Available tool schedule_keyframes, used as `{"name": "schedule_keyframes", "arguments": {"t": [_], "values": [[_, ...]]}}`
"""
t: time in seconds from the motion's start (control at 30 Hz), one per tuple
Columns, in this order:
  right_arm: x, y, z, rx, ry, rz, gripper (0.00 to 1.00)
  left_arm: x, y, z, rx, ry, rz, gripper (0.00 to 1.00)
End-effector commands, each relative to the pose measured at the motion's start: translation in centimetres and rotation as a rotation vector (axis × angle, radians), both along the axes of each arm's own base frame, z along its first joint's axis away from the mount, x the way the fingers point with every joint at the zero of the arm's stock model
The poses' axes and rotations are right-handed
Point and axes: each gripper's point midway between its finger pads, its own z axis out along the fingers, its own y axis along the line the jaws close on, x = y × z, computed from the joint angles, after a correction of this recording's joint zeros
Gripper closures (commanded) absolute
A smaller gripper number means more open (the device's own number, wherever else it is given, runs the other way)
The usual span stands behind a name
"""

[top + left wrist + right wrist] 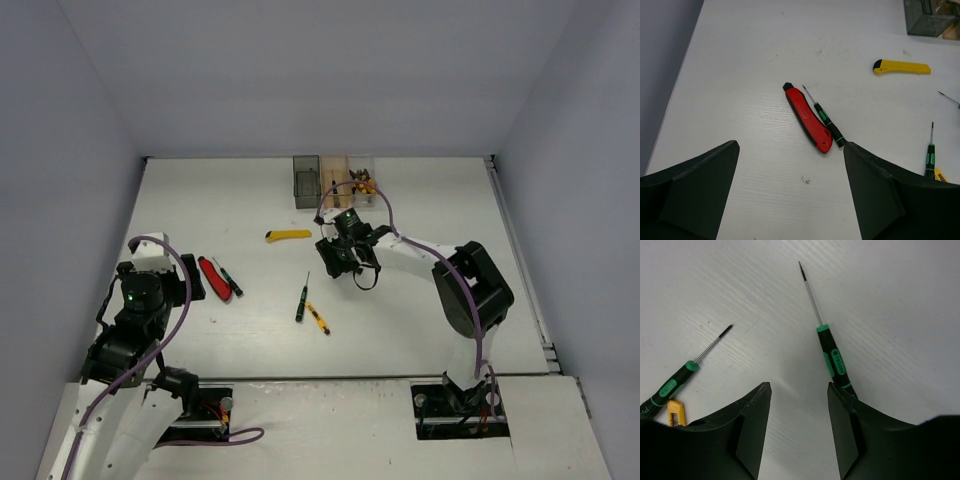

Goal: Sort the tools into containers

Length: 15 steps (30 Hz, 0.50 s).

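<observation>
**toolnerd:** Grey walls all round a white desk, with the dark grey bin, orange bin and clear bin in a row at the far edge. How far along is this sort, you reckon?

**benchrat:** Early-ish imo. The clear bin has something orange/yellow in it. Looks like plier handles, but it's tiny from overhead. No idea whether the other two hold anything.

**toolnerd:** What's loose on the desk?

**benchrat:** Plenty. The yellow knife is lying alone on the near side of the bins. The red cutter is over on the left with the cutter-side screwdriver right alongside it. They might be touching at the handle ends, can't say for sure. The middle screwdriver has the little yellow utility knife just beside its handle. And there's a third screwdriver at the right pincer.

**toolnerd:** Is it pinching that one?

**benchrat:** Doesn't look like it. The fingers are partly spread and there's bare desk in the gap. That screwdriver lies flat, and its handle end disappears at the inner edge of one finger, so I can't tell if they touch. The left pincer is spread wide and empty, with the cutter and its screwdriver just ahead of it.

**toolnerd:** So six to go?

**benchrat:** Six that I can count. My guess is most of the job is left.
</observation>
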Motion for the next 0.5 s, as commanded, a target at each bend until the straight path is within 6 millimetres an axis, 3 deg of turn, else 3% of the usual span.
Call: {"name": "schedule_keyframes", "arguments": {"t": [0.0, 0.2, 0.47], "values": [[0.4, 0.1, -0.4, -0.016, -0.027, -0.007, 0.54, 0.4, -0.1, 1.9, -0.015, -0.060, -0.001, 0.18], [0.1, -0.7, -1.2, -0.060, -0.030, -0.045, 0.55, 0.4, 0.0, 2.1, -0.016, -0.067, -0.002, 0.18], [-0.3, 2.5, 4.6, 0.024, -0.136, 0.027, 0.58, 0.3, 0.0, 2.0, -0.016, -0.066, -0.002, 0.18]]}}
